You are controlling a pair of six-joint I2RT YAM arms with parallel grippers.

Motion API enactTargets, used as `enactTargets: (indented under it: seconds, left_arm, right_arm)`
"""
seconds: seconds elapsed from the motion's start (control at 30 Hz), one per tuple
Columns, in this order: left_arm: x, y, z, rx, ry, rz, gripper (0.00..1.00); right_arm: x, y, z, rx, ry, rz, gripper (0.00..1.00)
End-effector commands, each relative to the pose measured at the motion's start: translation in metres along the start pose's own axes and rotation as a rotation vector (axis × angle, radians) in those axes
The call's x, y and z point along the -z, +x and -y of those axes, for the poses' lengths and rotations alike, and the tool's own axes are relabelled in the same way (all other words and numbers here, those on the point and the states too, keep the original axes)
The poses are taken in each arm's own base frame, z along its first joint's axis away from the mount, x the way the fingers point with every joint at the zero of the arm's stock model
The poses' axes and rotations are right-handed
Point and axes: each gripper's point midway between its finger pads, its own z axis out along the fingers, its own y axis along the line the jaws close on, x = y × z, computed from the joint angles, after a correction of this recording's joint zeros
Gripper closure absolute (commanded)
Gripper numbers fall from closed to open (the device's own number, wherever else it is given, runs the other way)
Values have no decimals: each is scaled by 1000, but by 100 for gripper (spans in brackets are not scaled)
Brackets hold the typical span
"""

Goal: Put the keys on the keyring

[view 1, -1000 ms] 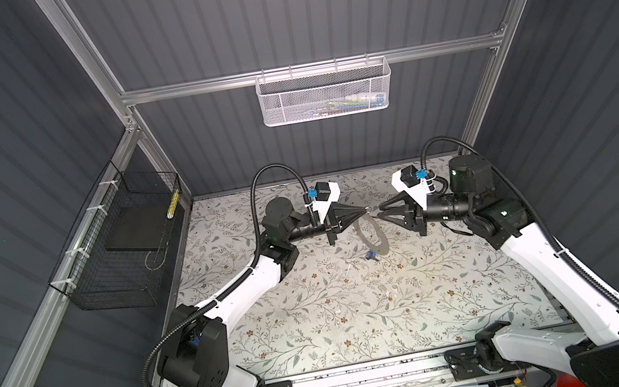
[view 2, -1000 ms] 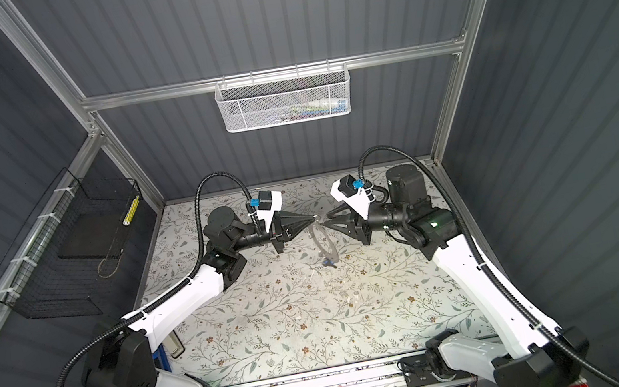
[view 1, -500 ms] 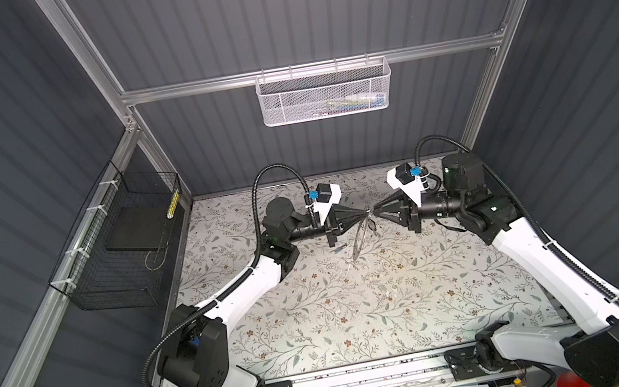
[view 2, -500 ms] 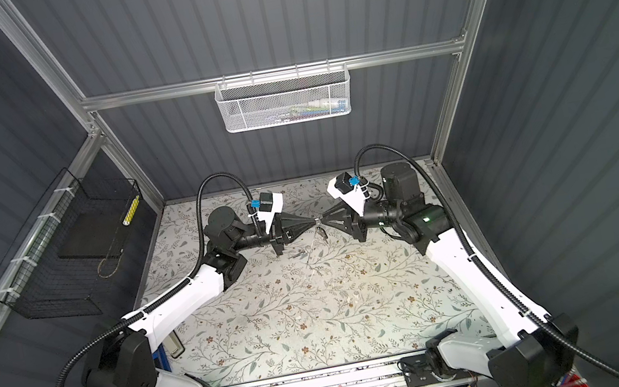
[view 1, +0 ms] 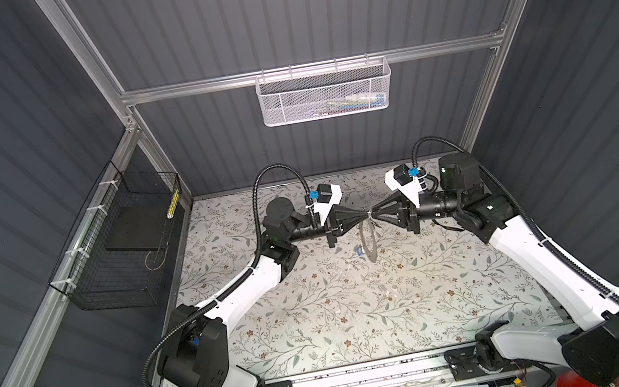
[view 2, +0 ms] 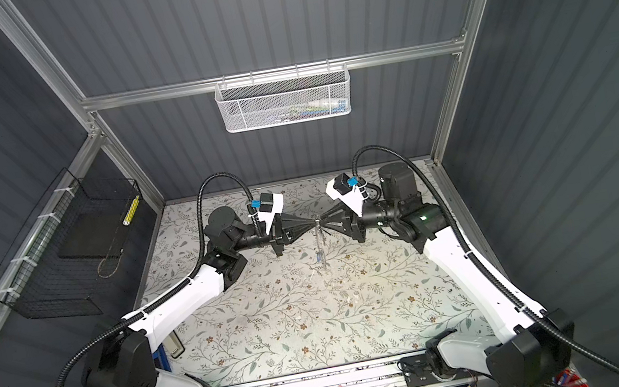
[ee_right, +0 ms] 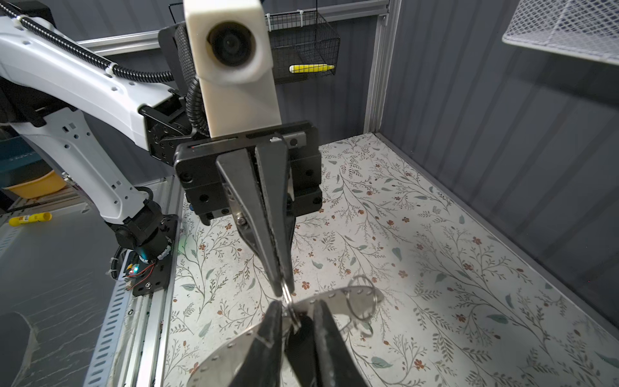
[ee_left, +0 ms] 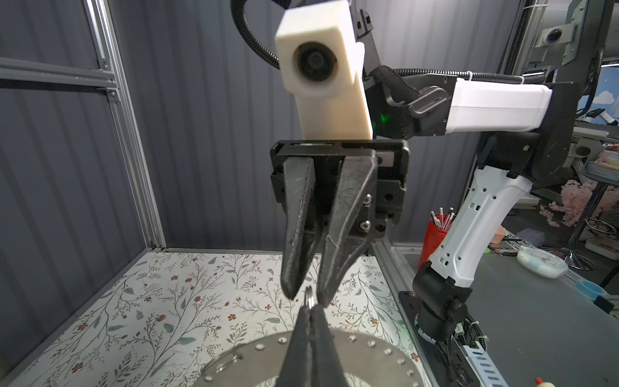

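Note:
My left gripper (view 1: 366, 217) and right gripper (view 1: 373, 216) meet tip to tip above the mat in both top views. In the left wrist view my left gripper (ee_left: 310, 306) is shut on a small silver keyring (ee_left: 308, 295). My right gripper (ee_right: 298, 311) has its jaws slightly apart around that keyring (ee_right: 288, 303), with a black tag (ee_right: 299, 338) hanging in the gap. A studded grey strap loop and a blue tag (view 1: 358, 252) hang below the keyring. A second ring (ee_right: 361, 298) sits on the strap (ee_right: 227, 355). The keys are hidden or too small to make out.
A white mesh basket (view 1: 325, 93) hangs on the back wall. A black wire basket (view 1: 126, 240) is fixed to the left wall. The floral mat (view 1: 361, 321) covers the floor under both arms. A red cup of pencils (ee_left: 435, 234) stands outside the frame.
My right gripper has moved left until its tips meet the left gripper's, and its jaws have narrowed. The hanging strap has swung and turned. The left arm has stayed put.

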Motion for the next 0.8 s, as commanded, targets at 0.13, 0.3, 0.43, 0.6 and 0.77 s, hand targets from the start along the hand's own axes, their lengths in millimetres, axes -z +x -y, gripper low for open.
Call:
enactTargets:
  seconds: [0.13,0.3,0.43,0.6,0.77]
  left_arm:
    - [-1,-22,3,-45,25,38,100]
    - [-1,-19,3,-34,27,28,100]
    - [1,-10,1,-55,-4,-43,84]
    - [13,0,-5,-187,-81,-289,77]
    - [25,-7,-10,-269,-143,-410,77]
  right_arm:
    - [-5,3,-7,-5,-54,2,91]
    - [-5,2,-9,9,-56,5,100]
    - [-3,4,-10,14,-51,-13,100]
    - [1,26,-8,-33,-12,-140,100]
    - [4,41,-5,-79,11,-242,100]
